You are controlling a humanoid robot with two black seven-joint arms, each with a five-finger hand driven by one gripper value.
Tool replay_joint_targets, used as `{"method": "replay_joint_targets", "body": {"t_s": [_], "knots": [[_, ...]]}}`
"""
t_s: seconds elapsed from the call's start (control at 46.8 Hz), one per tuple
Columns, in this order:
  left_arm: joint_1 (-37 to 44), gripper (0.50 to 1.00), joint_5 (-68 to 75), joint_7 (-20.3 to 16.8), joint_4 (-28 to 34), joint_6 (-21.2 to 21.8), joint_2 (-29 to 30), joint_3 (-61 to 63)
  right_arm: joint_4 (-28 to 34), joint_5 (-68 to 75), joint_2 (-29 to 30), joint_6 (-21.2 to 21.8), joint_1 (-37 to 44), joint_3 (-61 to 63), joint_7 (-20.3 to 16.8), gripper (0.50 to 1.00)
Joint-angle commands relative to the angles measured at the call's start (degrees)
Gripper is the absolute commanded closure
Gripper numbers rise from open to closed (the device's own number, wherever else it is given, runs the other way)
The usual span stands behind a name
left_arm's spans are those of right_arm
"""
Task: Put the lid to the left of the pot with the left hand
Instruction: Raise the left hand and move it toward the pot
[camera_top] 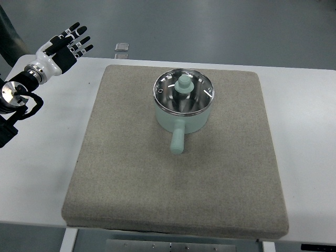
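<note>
Left hand fingers spread, hovering far from my mint-green pot; its round glass lid sits on, over coarse felt mat.

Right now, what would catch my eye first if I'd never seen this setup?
Probably the mint-green pot in the upper middle of the grey mat, with its glass lid on and its handle pointing toward the robot. Next, the black-and-white left hand at the top left corner, fingers spread, holding nothing.
</note>
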Motion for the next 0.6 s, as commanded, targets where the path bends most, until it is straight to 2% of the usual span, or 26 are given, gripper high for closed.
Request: {"method": "replay_joint_targets", "body": {"t_s": [0.0, 0.47, 0.577], "knots": [[0.0, 0.504, 0.1, 0.0, 0.0, 0.0, -0.2, 0.1, 0.1, 0.0, 0.0, 0.0, 0.0, 0.0, 0.0, 0.576], [-2.3, 0.504, 0.3, 0.2, 0.3, 0.2, -0.4, 1.0, 0.0, 0.0, 0.0, 0.0, 0.0, 0.0, 0.0, 0.576], [-3.1, 0.506, 1.3, 0.1, 0.2, -0.9, -0.3, 5.1, 0.1, 0.0, 0.0, 0.0, 0.0, 0.0, 0.0, 0.576]]}}
